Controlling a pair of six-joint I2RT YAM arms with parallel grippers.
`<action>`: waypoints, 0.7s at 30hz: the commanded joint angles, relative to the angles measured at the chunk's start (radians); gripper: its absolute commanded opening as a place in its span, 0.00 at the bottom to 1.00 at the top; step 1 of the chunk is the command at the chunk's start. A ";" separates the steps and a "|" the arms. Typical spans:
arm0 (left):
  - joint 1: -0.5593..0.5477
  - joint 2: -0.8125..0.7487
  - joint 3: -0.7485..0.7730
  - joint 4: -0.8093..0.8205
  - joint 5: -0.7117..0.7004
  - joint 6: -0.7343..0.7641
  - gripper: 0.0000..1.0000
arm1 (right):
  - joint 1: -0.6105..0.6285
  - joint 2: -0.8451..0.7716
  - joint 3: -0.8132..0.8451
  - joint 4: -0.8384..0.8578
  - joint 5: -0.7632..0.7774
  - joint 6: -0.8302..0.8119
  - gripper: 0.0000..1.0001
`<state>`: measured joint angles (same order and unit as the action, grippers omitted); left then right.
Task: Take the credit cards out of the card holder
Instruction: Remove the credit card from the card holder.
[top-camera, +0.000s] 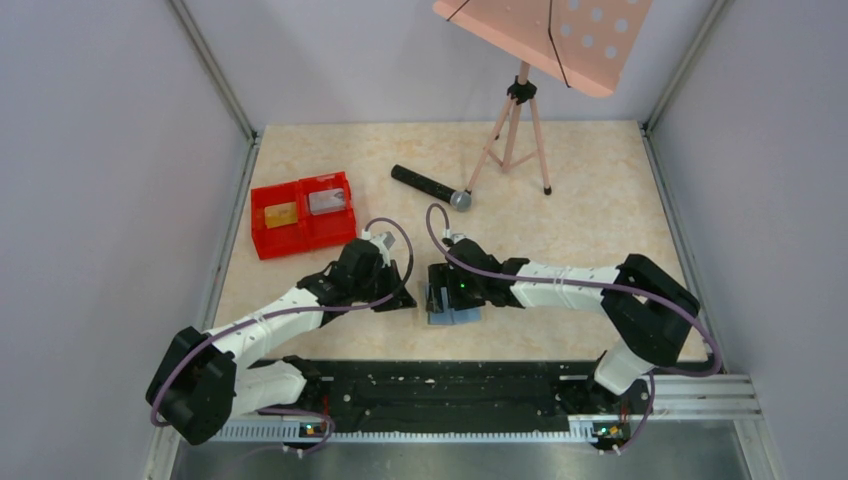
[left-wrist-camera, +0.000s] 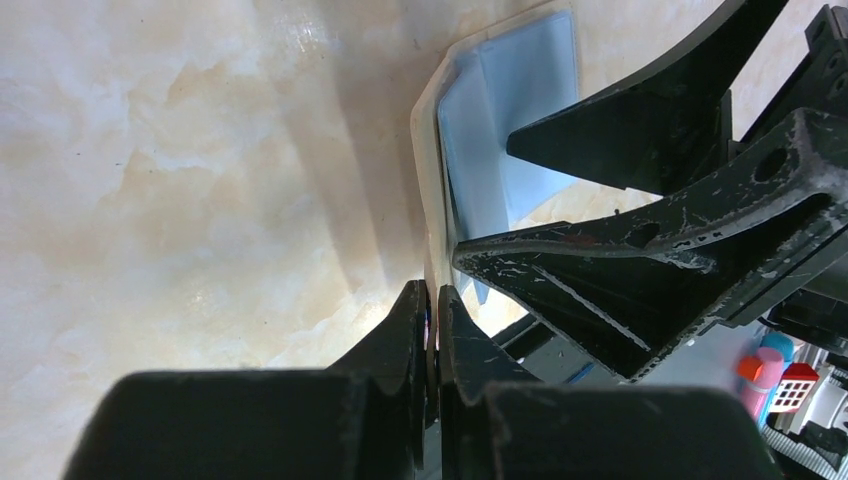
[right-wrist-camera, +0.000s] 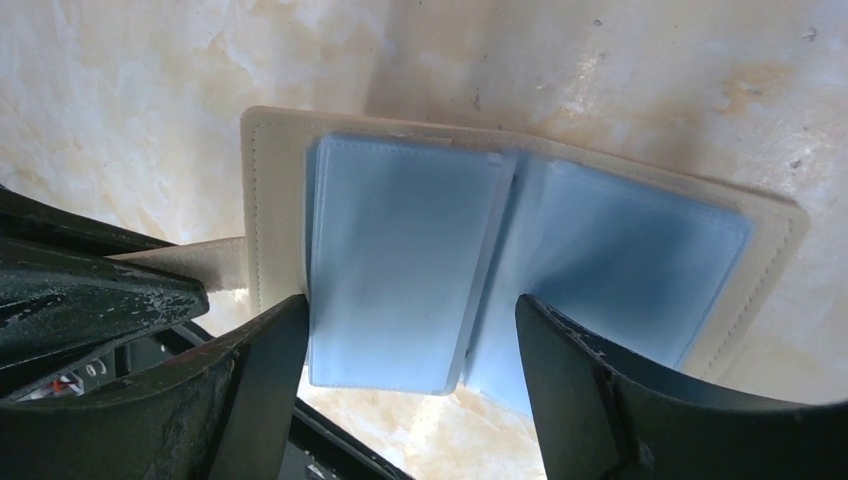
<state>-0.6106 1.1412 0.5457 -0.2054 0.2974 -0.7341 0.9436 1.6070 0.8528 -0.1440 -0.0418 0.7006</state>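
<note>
Holder (right-wrist-camera: 400, 260) open on surface (right-wrist-camera: 120, 80), fold running toward right jaws, which stand open astride one blue leaf; left jaws closed, pinching cream edge.

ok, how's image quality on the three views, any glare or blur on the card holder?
Top external: even light and sharp, but the card holder is tiny and half under the arms. Left wrist: glare on the table; the left pincer is a dark, soft foreground mass. Right wrist: the blue panels are slightly blurred, and the right pincer is near black.
</note>
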 joint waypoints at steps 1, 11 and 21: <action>-0.004 -0.022 -0.001 -0.002 -0.015 0.013 0.00 | 0.011 -0.045 0.029 -0.054 0.080 -0.013 0.75; -0.004 -0.018 0.014 -0.019 -0.025 0.029 0.00 | 0.012 -0.090 0.033 -0.090 0.120 -0.029 0.70; -0.003 -0.020 0.020 -0.036 -0.033 0.041 0.00 | 0.003 -0.137 0.032 -0.135 0.165 -0.048 0.67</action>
<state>-0.6106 1.1412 0.5457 -0.2413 0.2752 -0.7116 0.9463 1.5181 0.8528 -0.2432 0.0719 0.6777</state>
